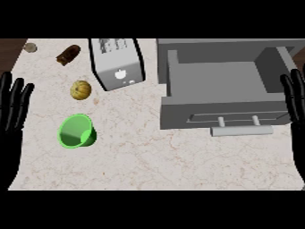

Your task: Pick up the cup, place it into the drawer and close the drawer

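The green cup (76, 131) stands on the marble counter (154, 161), left of the open grey drawer (224, 87) and well apart from it. The left hand (3, 105) and right hand (303, 96) rest at the edges, fingers straight and spread, holding nothing.

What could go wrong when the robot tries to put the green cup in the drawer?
The green cup stands upright, so it might tip over when a hand reaches for it. The orange fruit sits just behind it and could get bumped. The open drawer is across the counter, so the cup could clip its front wall going in.
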`<state>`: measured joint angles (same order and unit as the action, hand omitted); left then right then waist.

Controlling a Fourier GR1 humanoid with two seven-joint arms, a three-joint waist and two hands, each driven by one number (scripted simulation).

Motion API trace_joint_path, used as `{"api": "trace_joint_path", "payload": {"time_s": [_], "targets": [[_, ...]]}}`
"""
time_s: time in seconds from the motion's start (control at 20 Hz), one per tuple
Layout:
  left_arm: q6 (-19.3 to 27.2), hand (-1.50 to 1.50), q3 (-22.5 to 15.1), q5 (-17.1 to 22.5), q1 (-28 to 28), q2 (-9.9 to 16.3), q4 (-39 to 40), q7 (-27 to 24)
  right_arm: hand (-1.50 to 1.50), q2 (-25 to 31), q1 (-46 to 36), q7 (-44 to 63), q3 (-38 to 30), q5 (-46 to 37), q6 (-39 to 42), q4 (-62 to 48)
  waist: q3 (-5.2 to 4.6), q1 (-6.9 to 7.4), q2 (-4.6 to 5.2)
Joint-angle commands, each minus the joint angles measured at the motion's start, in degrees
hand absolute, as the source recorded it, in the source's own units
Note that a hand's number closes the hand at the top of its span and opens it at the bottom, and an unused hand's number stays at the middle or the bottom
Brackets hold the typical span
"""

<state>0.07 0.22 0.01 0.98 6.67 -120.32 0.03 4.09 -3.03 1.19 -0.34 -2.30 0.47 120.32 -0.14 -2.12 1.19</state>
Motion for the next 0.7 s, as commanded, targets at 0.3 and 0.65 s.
{"api": "trace_joint_path", "payload": {"time_s": [0.3, 0.65], "targets": [[-9.1, -1.50, 3.5, 19.6, 1.5, 0.2, 6.2, 4.4, -1.50, 1.3, 3.1, 1.5, 4.2, 2.0, 5.8, -3.4, 0.07, 2.76, -0.80], [-14.3, -1.50, 11.7, 26.2, -3.2, 4.2, 18.5, 1.8, -1.50, 1.6, -1.1, 6.5, 2.4, 3.8, 5.6, -3.3, 0.12, 2.11, -1.17]]}}
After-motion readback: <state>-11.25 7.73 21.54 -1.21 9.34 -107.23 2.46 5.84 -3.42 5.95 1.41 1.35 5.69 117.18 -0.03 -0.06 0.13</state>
